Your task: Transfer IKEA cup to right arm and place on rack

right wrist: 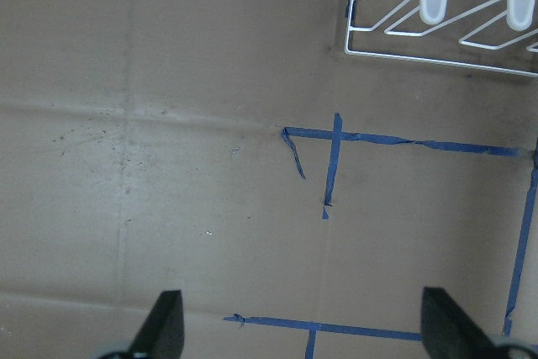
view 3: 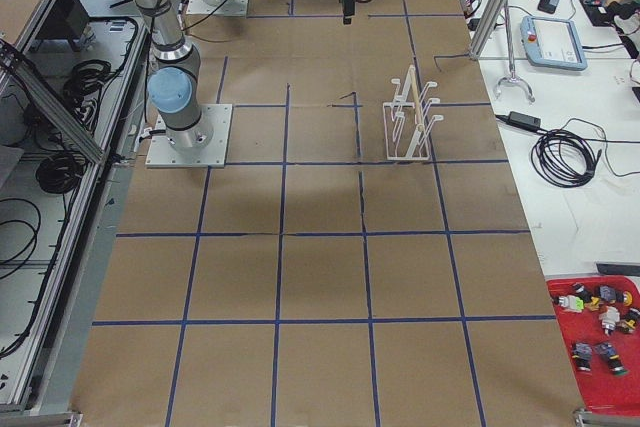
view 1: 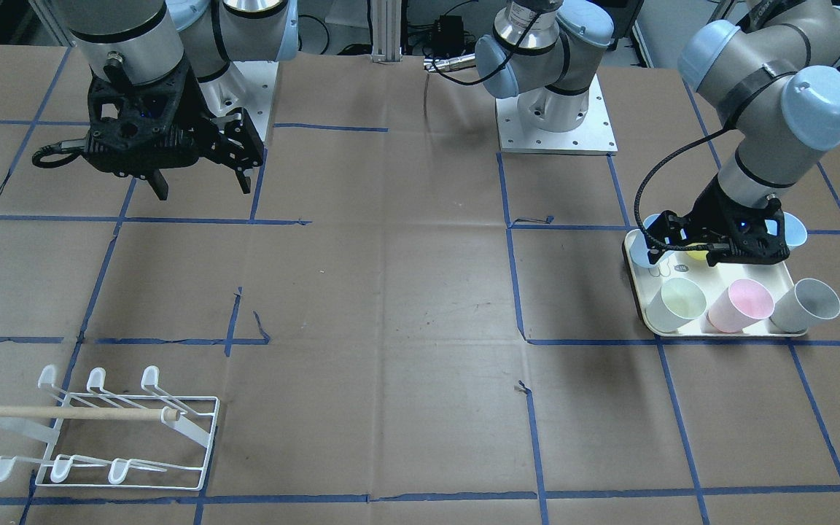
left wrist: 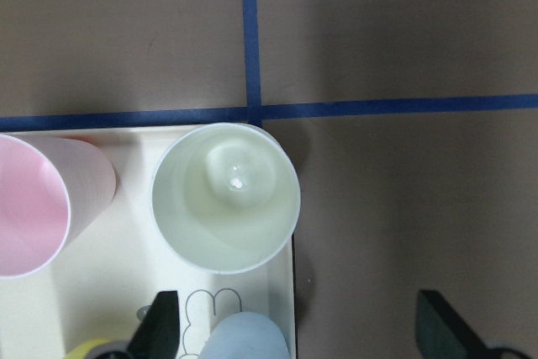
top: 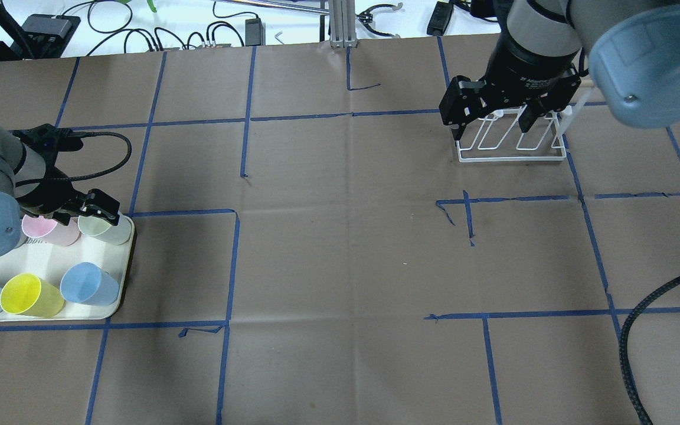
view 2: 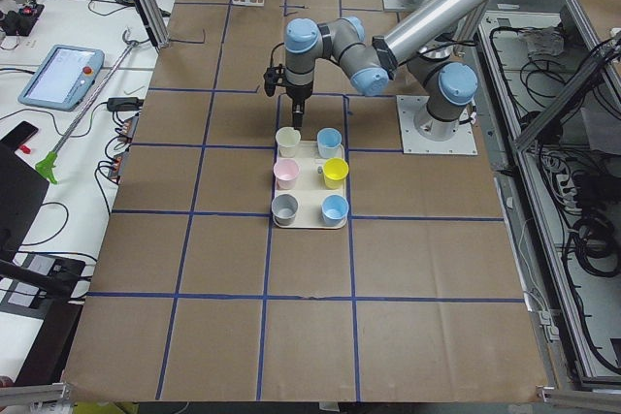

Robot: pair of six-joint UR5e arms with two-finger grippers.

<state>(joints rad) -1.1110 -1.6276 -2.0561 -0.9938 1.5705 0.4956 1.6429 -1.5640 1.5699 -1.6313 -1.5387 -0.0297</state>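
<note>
We saw a big table [top: 346,265] covered in brown paper. Blue tape lines [top: 232,265] made squares on it. A cream tray [top: 51,261] sat on the table near one end. Beside the table, on a white bench, lay a tablet [view 2: 60,75] with a red button and a coil of black cable [view 3: 565,157]. A red tray [view 3: 585,387] held little bits [view 3: 600,297] too small to name.

The black band [top: 532,78] on the right arm [top: 538,26] is showing white letters, but they are looking too tiny to read.
</note>
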